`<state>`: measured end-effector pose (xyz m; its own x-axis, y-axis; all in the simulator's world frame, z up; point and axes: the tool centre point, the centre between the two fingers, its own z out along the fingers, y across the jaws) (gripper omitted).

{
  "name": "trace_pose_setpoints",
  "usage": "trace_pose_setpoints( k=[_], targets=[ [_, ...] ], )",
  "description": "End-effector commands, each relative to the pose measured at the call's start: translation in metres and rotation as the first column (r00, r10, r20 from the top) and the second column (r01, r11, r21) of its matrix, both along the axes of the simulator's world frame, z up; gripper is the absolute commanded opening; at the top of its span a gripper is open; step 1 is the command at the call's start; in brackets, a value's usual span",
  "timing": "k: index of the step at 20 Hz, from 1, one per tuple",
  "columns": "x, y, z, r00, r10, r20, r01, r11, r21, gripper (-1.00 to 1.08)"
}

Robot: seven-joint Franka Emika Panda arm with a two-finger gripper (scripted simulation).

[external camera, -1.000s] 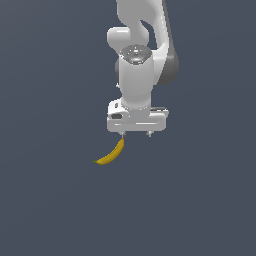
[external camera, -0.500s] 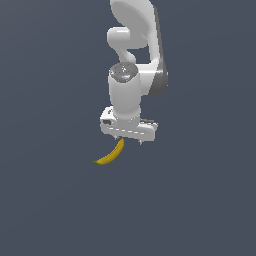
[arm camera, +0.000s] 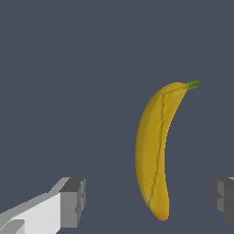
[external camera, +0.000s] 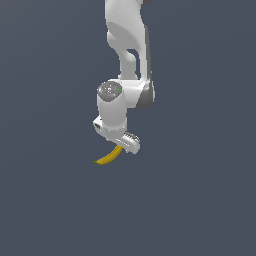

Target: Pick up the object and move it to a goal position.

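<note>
robot arm lowered over a banana, wrist turned since a second ago.

the gripper (arm camera: pixel 146 201) has swung round and dropped; its jaws stand wide, not touching the banana (arm camera: pixel 156 151), which lies on the grey floor (external camera: pixel 200 200) between them, off-centre. likely lining up the grasp.

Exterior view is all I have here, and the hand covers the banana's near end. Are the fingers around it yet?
Observer: In the wrist view the fingers stand apart with the banana between them, neither touching it.
Operator: Centered in the gap?
Observer: No, it sits nearer one finger than the other.
Operator: How does it lie across the gripper?
Observer: Lengthwise across the closing line, so the pads would meet its lower part; its green tip points away from the wrist camera.
</note>
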<state>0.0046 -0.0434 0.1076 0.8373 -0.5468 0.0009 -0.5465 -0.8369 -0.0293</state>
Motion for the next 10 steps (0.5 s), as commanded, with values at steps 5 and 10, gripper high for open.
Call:
trace_pose_setpoints(
  k=[5, 10],
  targets=[
    [-0.006, -0.022, -0.025, 0.987, -0.16, -0.012, 0.16, 0.987, -0.014, 1.0],
    [-0.01, -0.032, -0.035, 0.974, -0.227, -0.016, 0.227, 0.974, -0.021, 1.0]
  ],
)
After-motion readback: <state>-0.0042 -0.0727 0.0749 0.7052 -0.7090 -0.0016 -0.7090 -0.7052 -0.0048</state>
